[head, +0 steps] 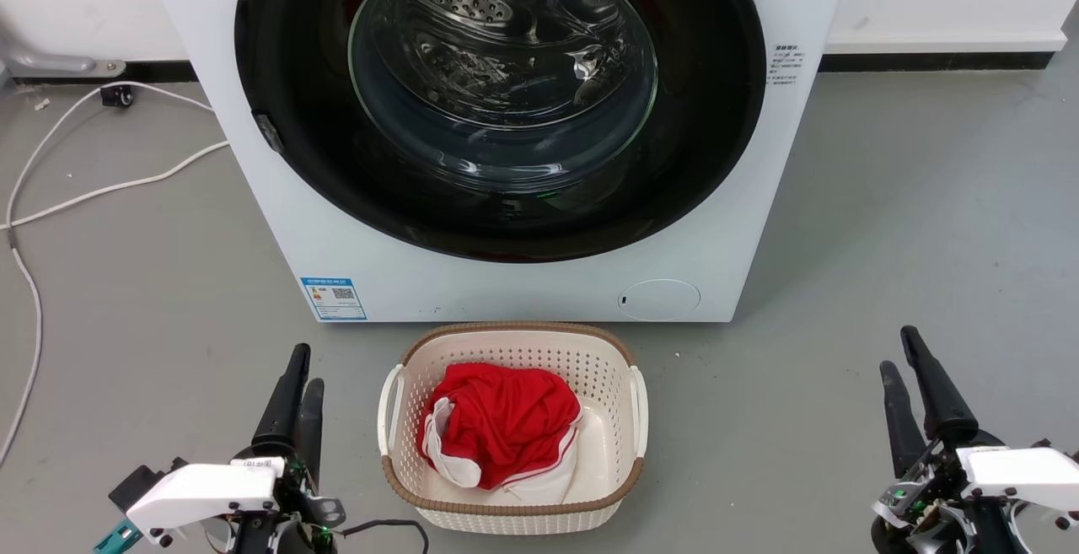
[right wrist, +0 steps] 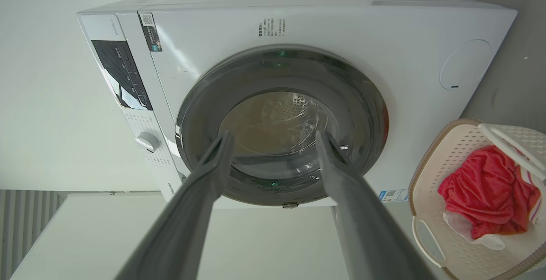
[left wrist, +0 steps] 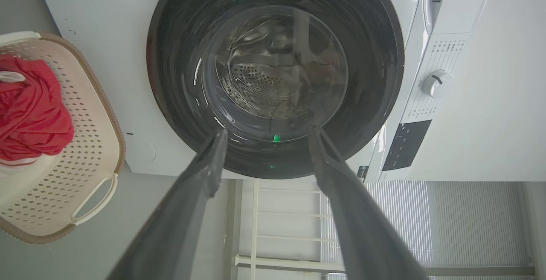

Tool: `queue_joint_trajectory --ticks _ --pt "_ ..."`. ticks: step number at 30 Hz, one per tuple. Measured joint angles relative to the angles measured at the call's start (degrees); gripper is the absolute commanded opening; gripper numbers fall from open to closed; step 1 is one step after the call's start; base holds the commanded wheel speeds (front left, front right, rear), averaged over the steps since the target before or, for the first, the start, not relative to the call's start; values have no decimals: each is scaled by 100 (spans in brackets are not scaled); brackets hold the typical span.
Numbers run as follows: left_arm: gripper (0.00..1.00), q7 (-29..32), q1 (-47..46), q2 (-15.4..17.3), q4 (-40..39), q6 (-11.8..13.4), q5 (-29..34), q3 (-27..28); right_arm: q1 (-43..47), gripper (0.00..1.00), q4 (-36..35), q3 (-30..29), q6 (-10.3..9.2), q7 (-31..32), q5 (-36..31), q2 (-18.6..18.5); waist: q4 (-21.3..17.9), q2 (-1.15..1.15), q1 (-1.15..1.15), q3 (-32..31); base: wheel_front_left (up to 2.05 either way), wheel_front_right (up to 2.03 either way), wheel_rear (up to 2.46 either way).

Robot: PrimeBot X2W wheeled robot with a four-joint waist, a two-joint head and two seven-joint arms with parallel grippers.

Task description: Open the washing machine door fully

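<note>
One white front-loading washing machine (head: 253, 225), and its one large round glossy black door with the clear glass bowl window (head: 501, 90) sits shut, flush in the machine's front. Two grippers here: the left gripper (head: 305, 368) and the right gripper (head: 899, 352) hang low before the machine, well apart from it, each with fingers parted on nothing. Between them, just before the machine, one cream perforated plastic basket (head: 514, 330) holds one crumpled red-and-white cloth (head: 506, 419). The head view gives white cable (head: 110, 187) on the floor left of the machine; the left wrist view brings in one round white dial (left wrist: 435, 82) and one dark control panel (left wrist: 405, 143) on the machine.
</note>
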Motion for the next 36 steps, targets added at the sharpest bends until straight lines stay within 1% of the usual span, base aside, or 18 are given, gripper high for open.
queue_joint_trajectory --ticks 5,8,13,25,32,36 --pt "100 -137 0 0 -152 1 200 -44 74 100 -124 4 0 -133 -214 3 7 0 0 8 0 0 0" --pt "100 -212 -2 0 -263 1 392 -59 85 100 -227 21 0 -200 -539 3 12 0 0 17 0 0 0" --pt "100 -334 -5 -1 -415 1 951 -70 85 100 -421 52 -1 -331 -1053 4 13 0 0 39 0 0 0" --pt "100 -591 -10 -1 -726 3 2525 -154 177 100 -831 193 -1 -587 -3201 9 31 0 0 63 0 0 0" --pt "100 -723 -9 -1 -851 32 3587 -297 235 100 -998 266 0 -733 -4242 10 45 0 0 58 0 0 0" --pt "100 -795 -3 -1 -895 33 4134 -400 351 100 -1035 280 0 -788 -4729 11 56 0 0 38 0 0 0"
